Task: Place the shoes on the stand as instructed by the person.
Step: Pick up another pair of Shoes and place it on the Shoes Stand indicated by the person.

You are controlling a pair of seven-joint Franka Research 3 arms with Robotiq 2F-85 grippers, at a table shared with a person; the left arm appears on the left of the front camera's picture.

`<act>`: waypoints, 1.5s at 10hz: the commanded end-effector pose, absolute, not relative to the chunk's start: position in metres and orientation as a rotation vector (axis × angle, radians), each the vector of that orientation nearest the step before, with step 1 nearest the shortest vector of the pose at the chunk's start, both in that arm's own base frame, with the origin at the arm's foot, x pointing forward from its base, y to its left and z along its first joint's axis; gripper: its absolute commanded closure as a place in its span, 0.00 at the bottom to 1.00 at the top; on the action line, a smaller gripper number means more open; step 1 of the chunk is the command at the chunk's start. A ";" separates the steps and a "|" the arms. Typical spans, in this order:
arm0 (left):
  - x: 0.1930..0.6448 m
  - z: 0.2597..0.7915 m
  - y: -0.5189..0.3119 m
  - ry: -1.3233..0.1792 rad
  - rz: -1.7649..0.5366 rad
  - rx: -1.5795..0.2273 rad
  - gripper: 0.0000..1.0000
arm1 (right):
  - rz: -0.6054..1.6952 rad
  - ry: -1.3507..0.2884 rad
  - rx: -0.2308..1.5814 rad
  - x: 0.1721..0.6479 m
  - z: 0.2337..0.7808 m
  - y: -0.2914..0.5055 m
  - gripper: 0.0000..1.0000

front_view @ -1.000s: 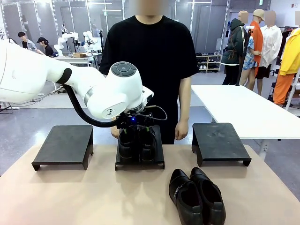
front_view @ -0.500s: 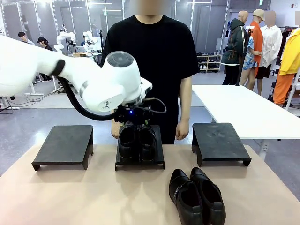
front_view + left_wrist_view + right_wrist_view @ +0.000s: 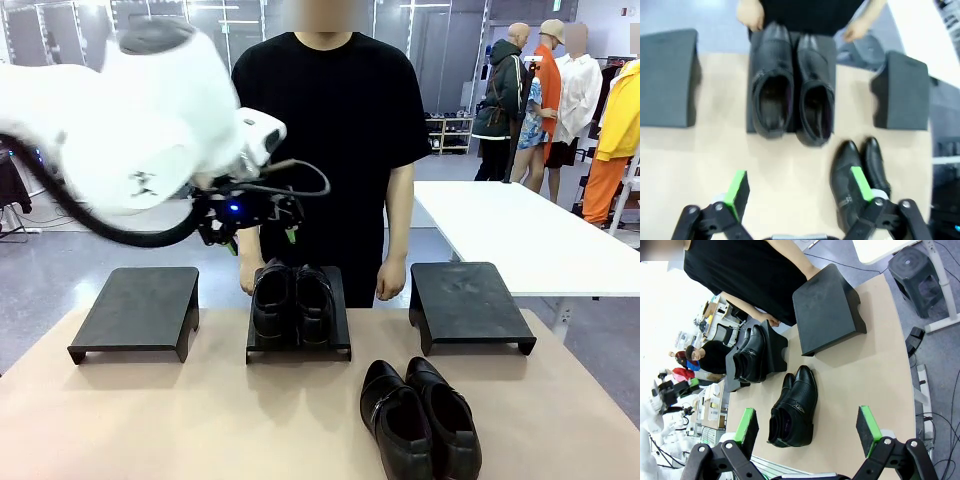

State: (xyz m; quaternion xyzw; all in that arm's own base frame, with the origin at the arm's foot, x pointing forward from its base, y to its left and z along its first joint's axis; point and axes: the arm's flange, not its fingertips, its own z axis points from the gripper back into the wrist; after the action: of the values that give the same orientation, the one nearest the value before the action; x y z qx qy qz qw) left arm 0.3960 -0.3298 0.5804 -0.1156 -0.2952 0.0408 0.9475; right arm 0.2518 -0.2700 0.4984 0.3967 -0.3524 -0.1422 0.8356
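The shoes [image 3: 292,303] on the middle stand [image 3: 342,322] and the second pair [image 3: 420,418] are smooth black leather with a glossy shine. The stands look matt black, perhaps plastic. The worktop [image 3: 150,420] is smooth, matt beige. The left arm [image 3: 130,110] has a glossy white shell, and the left gripper [image 3: 798,175] has matt green pads [image 3: 736,188] on black jaws. The person [image 3: 330,110] wears plain black cloth.

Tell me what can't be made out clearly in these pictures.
- Front view: the heels of the shoes on the table are cut off by the bottom edge.
- Front view: the left claw is blurred.
- Front view: the person's hand is partly hidden behind the shoes on the middle stand.
- Left wrist view: a green pad covers part of the same table shoes.
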 end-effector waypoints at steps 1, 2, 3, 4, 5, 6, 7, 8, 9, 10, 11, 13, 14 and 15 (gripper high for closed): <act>0.348 0.589 -0.249 -0.519 0.090 -0.411 0.00 | -0.303 -0.749 0.848 0.250 0.497 -0.271 0.00; 0.329 0.593 -0.211 -0.510 0.155 -0.503 0.00 | -0.303 -0.749 0.848 0.250 0.497 -0.271 0.00; 0.314 0.594 -0.176 -0.505 0.213 -0.602 0.00 | -0.303 -0.749 0.848 0.250 0.497 -0.271 0.00; 0.302 0.595 -0.146 -0.515 0.266 -0.695 0.00 | -0.303 -0.749 0.848 0.250 0.497 -0.271 0.00; 0.288 0.594 -0.114 -0.510 0.283 -0.793 0.00 | -0.303 -0.749 0.848 0.250 0.497 -0.271 0.00; 0.280 0.588 -0.087 -0.497 0.297 -0.855 0.00 | -0.303 -0.749 0.848 0.250 0.497 -0.271 0.00; 0.273 0.580 -0.063 -0.495 0.317 -0.931 0.00 | -0.303 -0.749 0.848 0.250 0.497 -0.271 0.00; 0.264 0.572 -0.041 -0.501 0.330 -0.996 0.00 | -0.303 -0.749 0.848 0.250 0.497 -0.271 0.00; 0.257 0.555 -0.010 -0.510 0.358 -1.074 0.00 | -0.303 -0.749 0.848 0.250 0.497 -0.271 0.00; 0.255 0.535 0.014 -0.527 0.327 -1.085 0.00 | -0.303 -0.749 0.848 0.250 0.497 -0.271 0.00; 0.255 0.517 0.030 -0.563 0.303 -1.074 0.00 | -0.303 -0.749 0.848 0.250 0.497 -0.271 0.00; 0.252 0.487 0.056 -0.605 0.228 -1.088 0.00 | -0.303 -0.749 0.848 0.250 0.497 -0.271 0.00; 0.251 0.471 0.065 -0.619 0.208 -1.126 0.00 | -0.303 -0.749 0.848 0.250 0.497 -0.271 0.00; 0.245 0.460 0.075 -0.625 0.209 -1.178 0.00 | -0.303 -0.749 0.848 0.250 0.497 -0.271 0.00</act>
State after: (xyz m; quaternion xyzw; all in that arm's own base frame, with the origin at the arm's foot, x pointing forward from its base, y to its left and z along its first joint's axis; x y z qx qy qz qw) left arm 0.3004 0.1102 0.5344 -0.5213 -0.2913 0.1075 0.7949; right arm 0.2520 -0.2707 0.4983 0.3965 -0.3521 -0.1427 0.8357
